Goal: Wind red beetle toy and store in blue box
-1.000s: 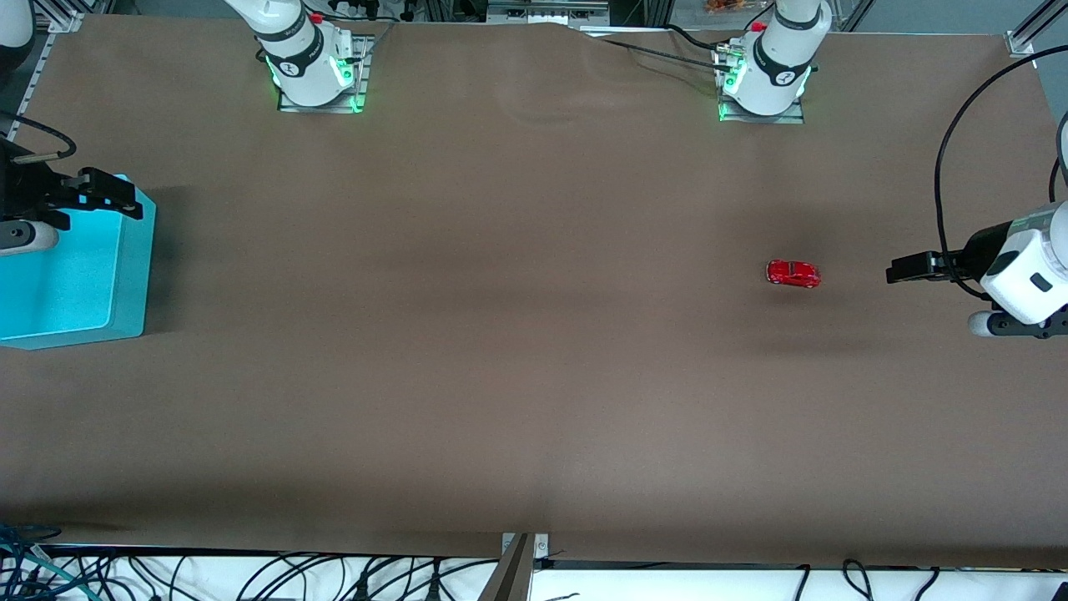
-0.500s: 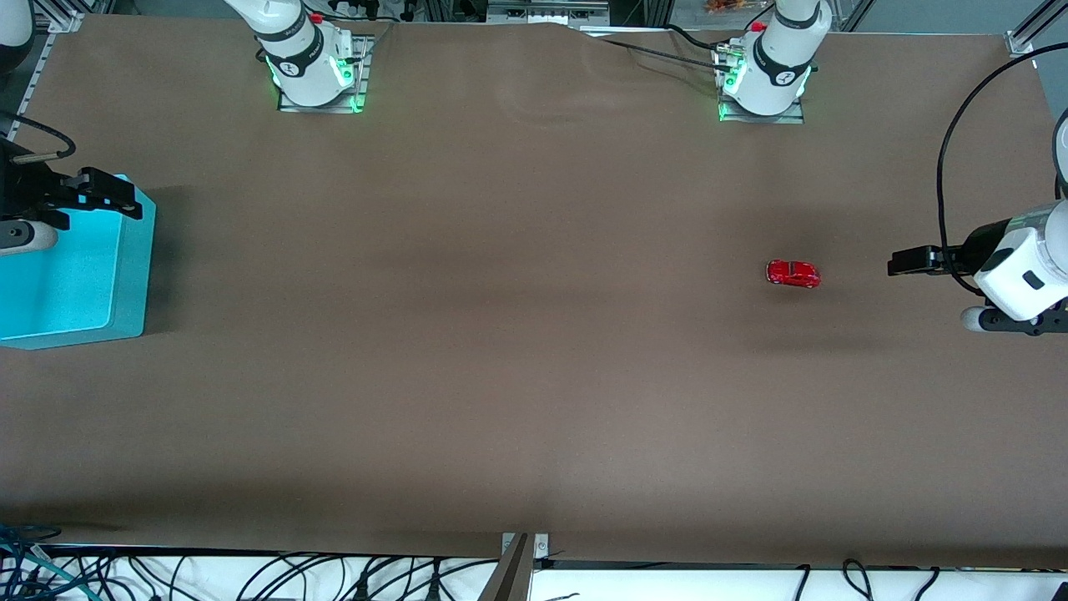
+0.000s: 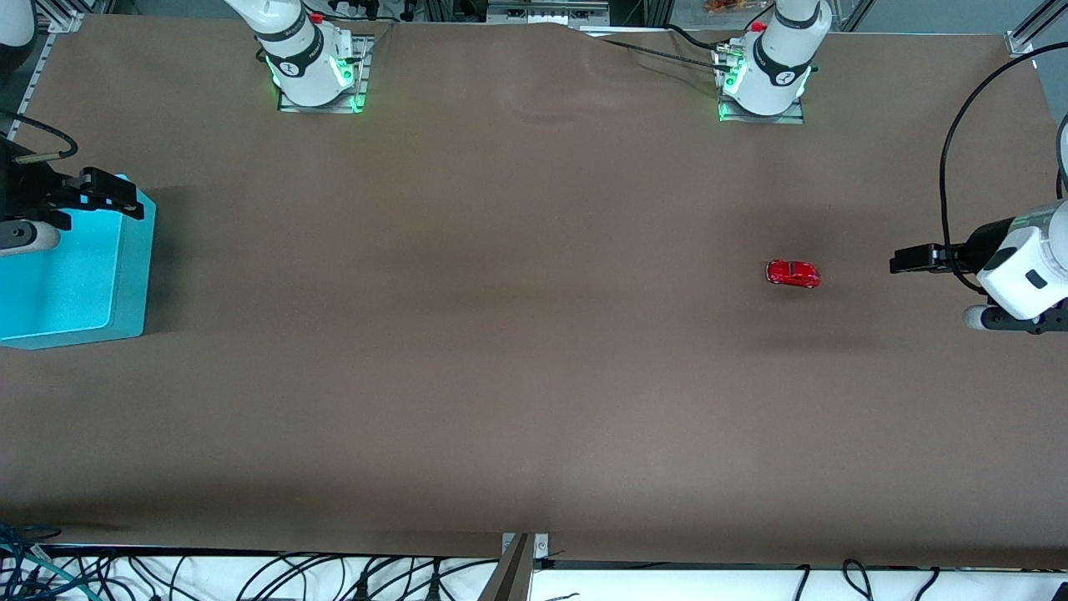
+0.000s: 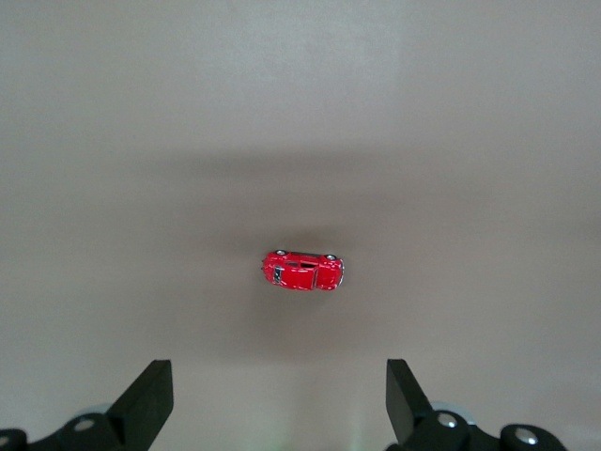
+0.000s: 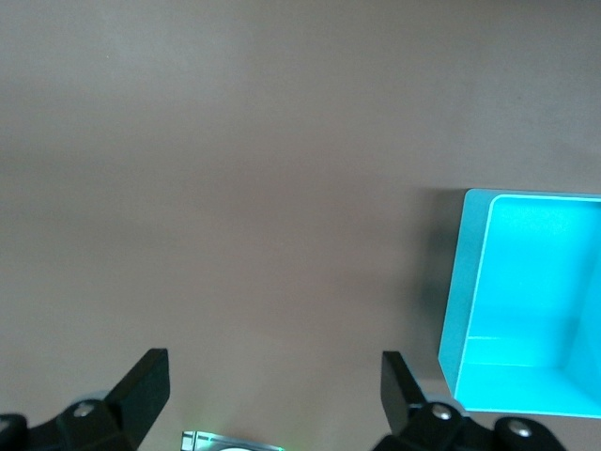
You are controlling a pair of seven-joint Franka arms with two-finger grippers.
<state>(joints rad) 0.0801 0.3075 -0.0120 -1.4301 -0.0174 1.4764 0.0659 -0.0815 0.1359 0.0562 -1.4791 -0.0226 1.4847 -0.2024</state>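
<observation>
Box: the blue box (image 3: pixel 71 280) sat on the brown table (image 3: pixel 501 376) at the right arm's end, open side up, its floor bare where it showed; it lay slightly nearer the front camera than the toy car.
Car: the red toy car (image 3: pixel 793 274) stood on its wheels toward the left arm's end, well apart from the box, with nothing touching it.
Car's long axis: it ran along the table's length, from one arm's end toward the other; which end was the nose could not be told.
Left gripper: the left gripper (image 3: pixel 909 260) hovered over the table near the car, toward the table's end; its jaws stood wide apart and held nothing, and its wrist view showed the car (image 4: pixel 302 271) lying crosswise ahead of the two fingertips (image 4: pixel 150 395).
Right gripper: the right gripper (image 3: pixel 108 194) hung over the box's rim, jaws wide apart and holding nothing; its wrist view showed the box (image 5: pixel 470 310) beside one fingertip (image 5: pixel 396 381).
</observation>
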